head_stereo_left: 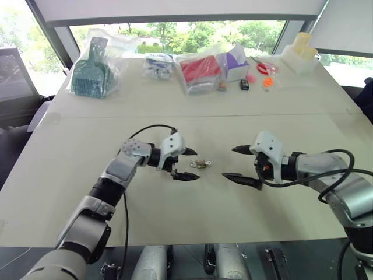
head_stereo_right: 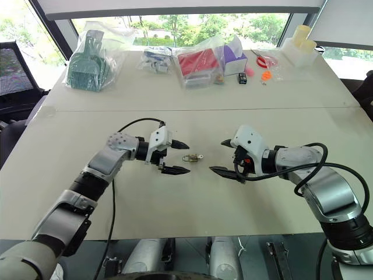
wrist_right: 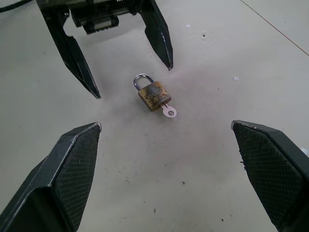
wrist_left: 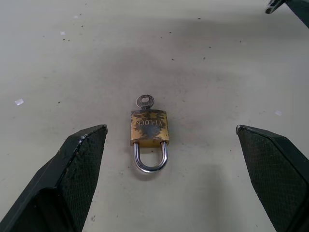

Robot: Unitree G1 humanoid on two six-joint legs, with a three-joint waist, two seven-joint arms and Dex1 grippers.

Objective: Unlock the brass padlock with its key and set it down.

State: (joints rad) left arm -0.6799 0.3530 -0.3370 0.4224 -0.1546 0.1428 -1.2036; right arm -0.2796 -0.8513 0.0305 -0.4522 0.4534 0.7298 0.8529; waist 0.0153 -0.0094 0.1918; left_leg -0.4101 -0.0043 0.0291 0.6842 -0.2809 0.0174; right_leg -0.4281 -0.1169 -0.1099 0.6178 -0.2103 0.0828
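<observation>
Pale tabletop stretched out under both my arms, windows w/ greenery behind. My left gripper hung just above it, fingers spread wide, nothing in them. Right gripper faced it from the other side, also fully open and empty. Between the two, lying flat on the table and touching neither, sat the brass padlock, shackle toward my left gripper, key stuck in the body's other end, toward the right one. Can't tell if the shackle was released. Along the far edge of the table: bagged goods incl. a green plastic item, a red pkg, a purple box, and scissors.
</observation>
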